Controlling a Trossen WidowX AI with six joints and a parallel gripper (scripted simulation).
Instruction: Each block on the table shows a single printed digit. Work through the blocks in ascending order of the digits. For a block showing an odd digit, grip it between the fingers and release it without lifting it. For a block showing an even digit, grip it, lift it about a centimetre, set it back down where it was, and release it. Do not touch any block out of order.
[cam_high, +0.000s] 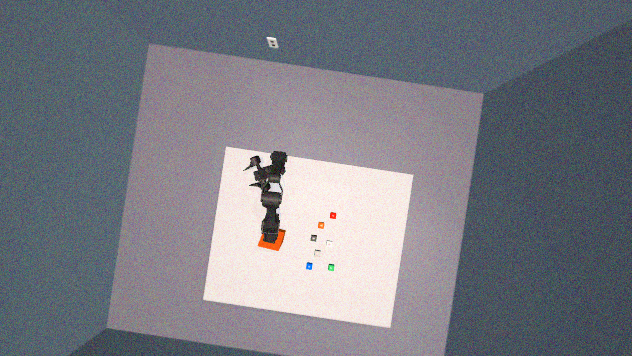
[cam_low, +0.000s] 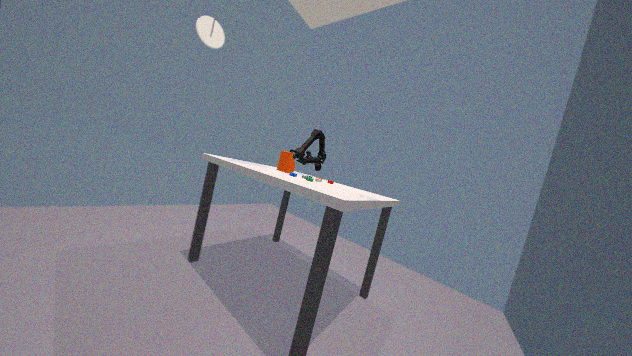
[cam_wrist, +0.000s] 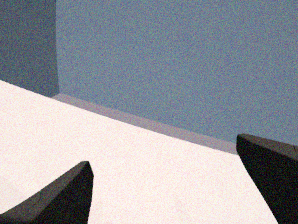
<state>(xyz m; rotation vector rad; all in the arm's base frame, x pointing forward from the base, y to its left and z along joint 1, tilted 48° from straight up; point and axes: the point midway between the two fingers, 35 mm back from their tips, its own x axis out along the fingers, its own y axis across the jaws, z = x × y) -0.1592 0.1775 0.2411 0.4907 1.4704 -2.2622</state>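
Seven small blocks sit clustered on the white table (cam_high: 350, 300), right of the arm's orange base (cam_high: 280, 244): red block (cam_high: 333, 215) farthest out, orange block (cam_high: 321, 225) next, dark block (cam_high: 313, 238), two pale blocks (cam_high: 329, 243) beside it, then blue block (cam_high: 309, 266) & green block (cam_high: 331, 267) nearest the front edge. Digits too small to read. Gripper (cam_high: 253, 172) hangs well apart from them, over the table's far side, fingers spread wide, nothing btw them.

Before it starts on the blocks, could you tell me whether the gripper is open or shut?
Open: in the wrist view the gripper's dark fingers stand wide apart with only table between them.
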